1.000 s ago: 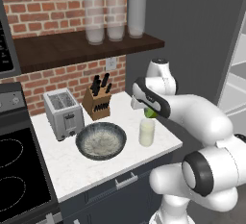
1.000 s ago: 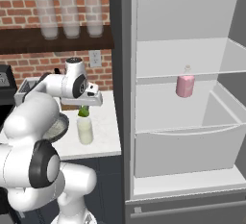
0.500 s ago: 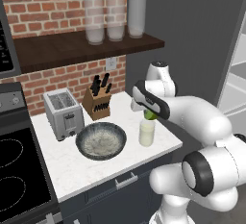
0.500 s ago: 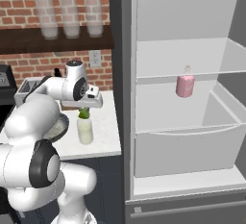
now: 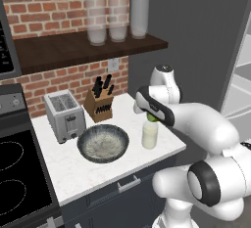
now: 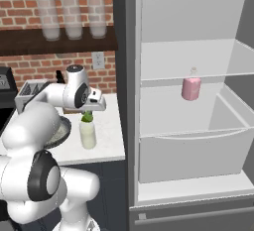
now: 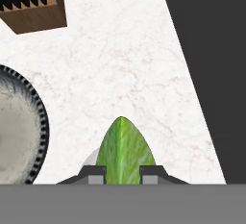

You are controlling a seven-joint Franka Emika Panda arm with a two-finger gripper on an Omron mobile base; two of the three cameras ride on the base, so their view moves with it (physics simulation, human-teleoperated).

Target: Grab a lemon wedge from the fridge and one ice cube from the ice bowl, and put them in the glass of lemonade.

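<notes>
My gripper (image 5: 153,116) is shut on the lemon wedge (image 5: 155,118), a small bright green piece. It hangs just over the rim of the glass of lemonade (image 5: 150,136), which stands near the counter's right edge. From the right, the lemon wedge (image 6: 87,117) sits at the top of the glass of lemonade (image 6: 88,135). In the hand view the lemon wedge (image 7: 125,147) is pinched between both fingertips (image 7: 96,174), with the glass rim (image 7: 91,159) peeking out beside it. The ice bowl (image 5: 103,143) lies left of the glass. The fridge (image 6: 198,51) stands open.
A toaster (image 5: 63,114) and a knife block (image 5: 100,103) stand at the back of the counter. Three tall glasses (image 5: 117,19) sit on the shelf above. A pink bottle (image 6: 190,87) stands on a fridge shelf. The stove (image 5: 14,173) is at the left.
The hand has sunk slightly with the lemon wedge, closer to the glass rim. Nothing else has moved.
</notes>
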